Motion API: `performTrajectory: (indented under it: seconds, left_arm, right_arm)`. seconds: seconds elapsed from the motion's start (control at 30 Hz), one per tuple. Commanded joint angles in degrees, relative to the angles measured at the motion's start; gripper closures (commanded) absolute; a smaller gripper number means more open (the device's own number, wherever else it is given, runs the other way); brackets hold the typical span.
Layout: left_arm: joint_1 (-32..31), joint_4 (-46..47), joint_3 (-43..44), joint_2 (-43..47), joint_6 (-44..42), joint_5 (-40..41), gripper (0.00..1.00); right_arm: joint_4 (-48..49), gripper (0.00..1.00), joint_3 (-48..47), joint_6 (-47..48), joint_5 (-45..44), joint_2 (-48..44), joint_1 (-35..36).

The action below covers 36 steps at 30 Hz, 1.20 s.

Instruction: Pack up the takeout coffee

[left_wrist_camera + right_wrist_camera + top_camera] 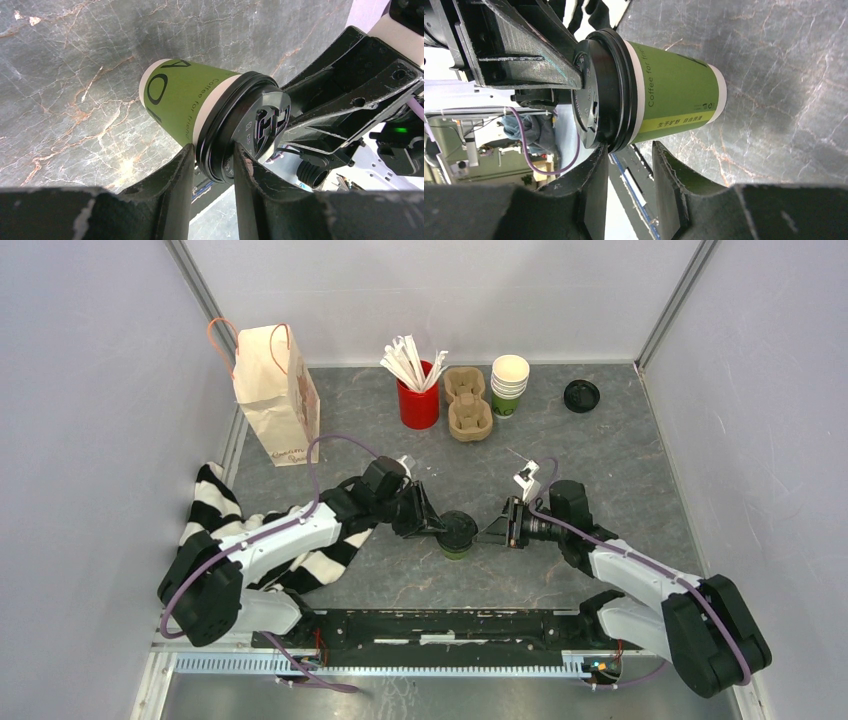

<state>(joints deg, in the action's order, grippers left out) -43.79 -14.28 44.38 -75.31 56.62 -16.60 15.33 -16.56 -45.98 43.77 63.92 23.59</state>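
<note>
Takeout coffee [458,532] upright; lid rim [220,112] between left jaws; right jaws beside.

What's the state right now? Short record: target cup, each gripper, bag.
target: small green paper cup with round black plastic lid, upright, centre of view
left gripper: jaws straddle lid rim; grip unclear
right gripper: jaws at lid rim, opposite side; grip unclear
bag: brown paper bag with orange handles, standing, far left
packed: no
</note>
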Motion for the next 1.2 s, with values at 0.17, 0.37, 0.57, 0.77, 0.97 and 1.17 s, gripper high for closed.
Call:
performTrajectory:
  seconds: [0.17, 0.37, 0.57, 0.77, 0.97, 1.17]
  left_arm:
    - [-0.9, -7.1, 2.6, -1.2, -1.3, 2.4, 0.57]
    - [-0.9, -7.5, 8.3, -2.2, -2.7, 1.3, 0.47]
    - [-0.9, -10.2, 12.5, -1.6, -4.2, 1.3, 0.32]
    - [-0.2, -15.4, 13.3, 2.0, -7.2, 4.7, 0.18]
    - [2.4, -12.3, 9.9, 2.4, -5.2, 1.9, 0.30]
    - [4.8, -5.1, 5.7, 1.0, -3.9, -3.0, 0.39]
  right_arm:
    - [-23.1, 0.48, -10.4, 16.4, -10.4, 0.1, 0.3]
    - [-32.1, 0.43, -16.8, 20.1, -4.6, -2.1, 0.3]
    - [-34.8, 0.26, -21.3, 23.7, -6.0, -3.4, 0.4]
    - [-44.0, 0.05, -31.2, 32.7, -14.8, -0.5, 2.2]
    - [-36.1, 0.04, -29.4, 27.2, -8.0, 1.9, 2.6]
    - [-28.0, 0.04, -26.0, 21.1, -4.2, 4.7, 2.5]
